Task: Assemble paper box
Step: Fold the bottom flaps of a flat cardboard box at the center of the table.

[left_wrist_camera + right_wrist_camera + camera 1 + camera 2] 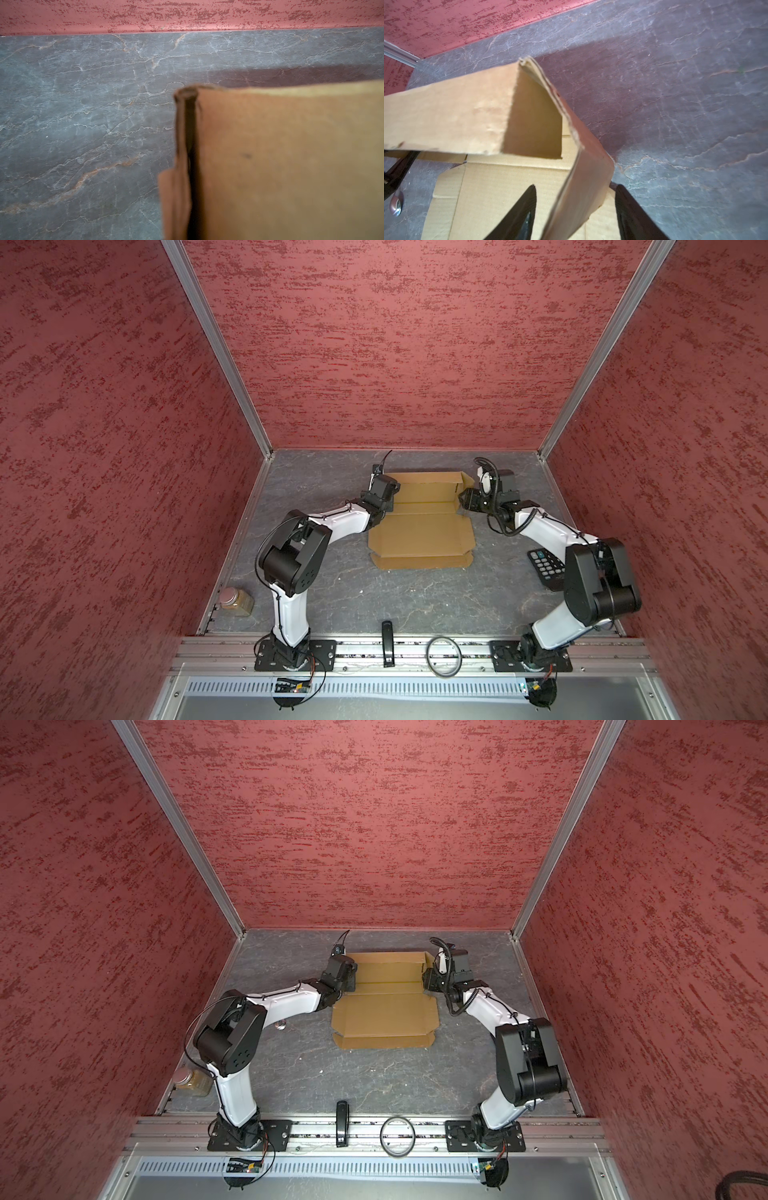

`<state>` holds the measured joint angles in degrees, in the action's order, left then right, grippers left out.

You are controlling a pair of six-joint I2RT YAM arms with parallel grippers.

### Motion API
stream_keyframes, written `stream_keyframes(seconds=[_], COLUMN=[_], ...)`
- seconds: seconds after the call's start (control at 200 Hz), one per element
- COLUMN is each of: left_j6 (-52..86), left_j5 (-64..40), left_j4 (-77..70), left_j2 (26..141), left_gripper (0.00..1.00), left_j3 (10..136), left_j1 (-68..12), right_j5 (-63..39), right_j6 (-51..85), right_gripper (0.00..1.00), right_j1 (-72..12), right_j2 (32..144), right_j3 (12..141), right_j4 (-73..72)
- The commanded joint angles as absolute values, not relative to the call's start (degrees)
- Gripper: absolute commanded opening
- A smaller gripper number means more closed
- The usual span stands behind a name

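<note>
The paper box [422,537] lies at the far centre of the table [415,605], base flat, far wall raised. The left gripper [391,492] is clamped on the left far corner fold; the right gripper [575,185] has its 2 fingers apart, straddling the right side flap

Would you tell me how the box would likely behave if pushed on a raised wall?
Probably light and apt to slide: the box is thin cardboard resting on the smooth table. Its walls would likely hinge at the creases rather than resist: the side flap inside the open right pincer leans.
</note>
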<state>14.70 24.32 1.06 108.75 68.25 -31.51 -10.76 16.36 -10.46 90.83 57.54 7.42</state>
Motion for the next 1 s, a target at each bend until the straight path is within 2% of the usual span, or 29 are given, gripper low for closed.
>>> stream_keyframes(seconds=[0.0,0.21,0.431,0.736,0.997], left_j6=[14.22,14.19,13.94,13.88,13.89], left_j5=[23.53,23.38,23.47,23.58,23.66], left_j4=[2.55,2.67,2.85,3.23,3.09], left_j2=[108.54,108.39,108.43,108.36,108.06], left_gripper=[0.0,0.0,0.0,0.0,0.0], left_j3=[68.12,68.25,68.21,68.05,67.68], left_j1=[-31.75,-31.72,-31.49,-31.38,-31.37], right_j5=[-11.07,-6.43,-4.09,-8.48,-12.34], right_j6=[14.62,12.57,10.9,12.46,9.79], right_gripper=[0.64,0.68,0.7,0.7,0.7], right_j1=[-10.78,-10.17,-6.7,-1.83,-1.23], right_j2=[86.47,80.92,82.95,82.97,91.12], right_j3=[58.8,59.56,61.62,59.1,59.07], right_j4=[9.6,12.16,11.21,8.13,10.05])
